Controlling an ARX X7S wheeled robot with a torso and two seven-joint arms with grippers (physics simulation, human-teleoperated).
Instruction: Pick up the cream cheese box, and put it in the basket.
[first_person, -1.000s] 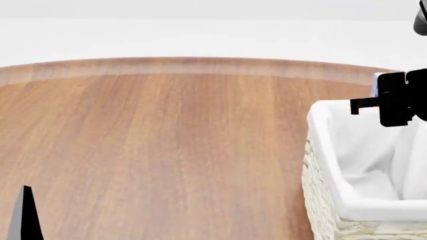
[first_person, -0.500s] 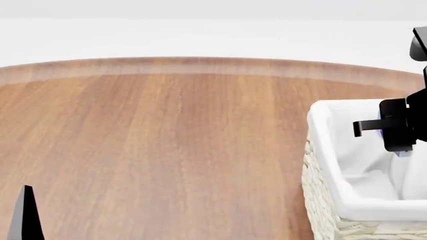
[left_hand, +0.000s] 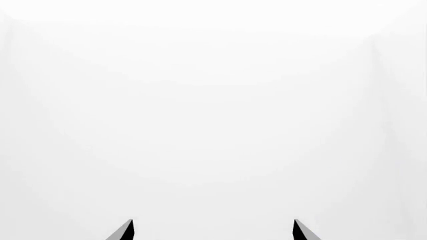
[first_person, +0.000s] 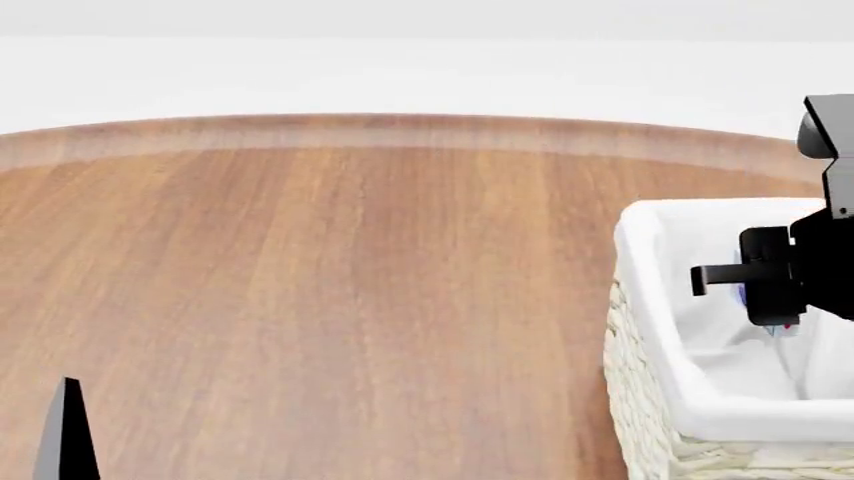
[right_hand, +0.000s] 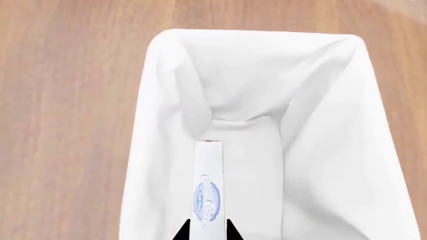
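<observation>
Head view: at right of frame, the right gripper (first_person: 771, 312) hangs over the basket (first_person: 650, 330) on the bench (first_person: 334, 300). Its fingers (right_hand: 228, 231) pinch the cream cheese box (right_hand: 209, 192), edge-on above the liner. Left gripper (left_hand: 212, 231) fingers stand apart, holding nothing.

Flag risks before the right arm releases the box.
The right gripper pinches the cream cheese box only by its narrow edge, so it could slip or tumble early. In the head view the arm hangs low over the basket, near its rim; withdrawing might snag the white liner.
</observation>
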